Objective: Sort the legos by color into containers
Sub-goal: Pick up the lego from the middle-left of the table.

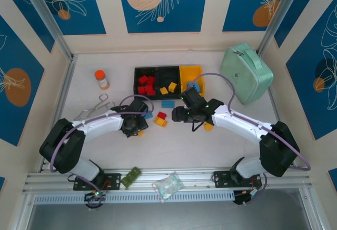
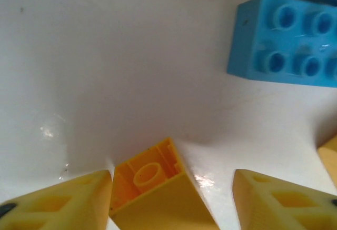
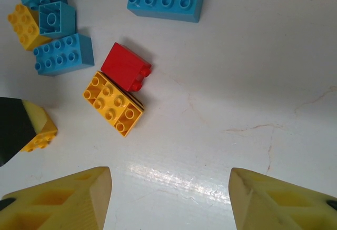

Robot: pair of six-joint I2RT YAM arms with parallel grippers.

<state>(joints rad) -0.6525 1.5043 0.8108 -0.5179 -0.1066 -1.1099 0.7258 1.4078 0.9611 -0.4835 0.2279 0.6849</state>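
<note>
My left gripper [image 2: 172, 176] is open, low over the table. A yellow lego [image 2: 158, 188] lies tilted between its jaws, against the left finger and apart from the right one. A light blue lego [image 2: 287, 40] lies just beyond it. My right gripper [image 3: 169, 172] is open over bare table with nothing between its fingers. Ahead of it lie a red lego [image 3: 126, 67], a yellow lego [image 3: 113, 103] and several blue ones [image 3: 63, 55]. The containers stand in a row at the back: a black one with red legos [image 1: 143, 80], a black one with yellow legos [image 1: 168, 80], and a yellow one [image 1: 192, 77] holding a blue lego.
A mint-green case [image 1: 246, 72] lies at the back right and an orange-capped bottle [image 1: 101, 79] at the back left. Metal tongs [image 1: 95, 109] lie beside the left arm. A green circuit board [image 1: 130, 177] and a plastic bag [image 1: 167, 186] sit on the near rail.
</note>
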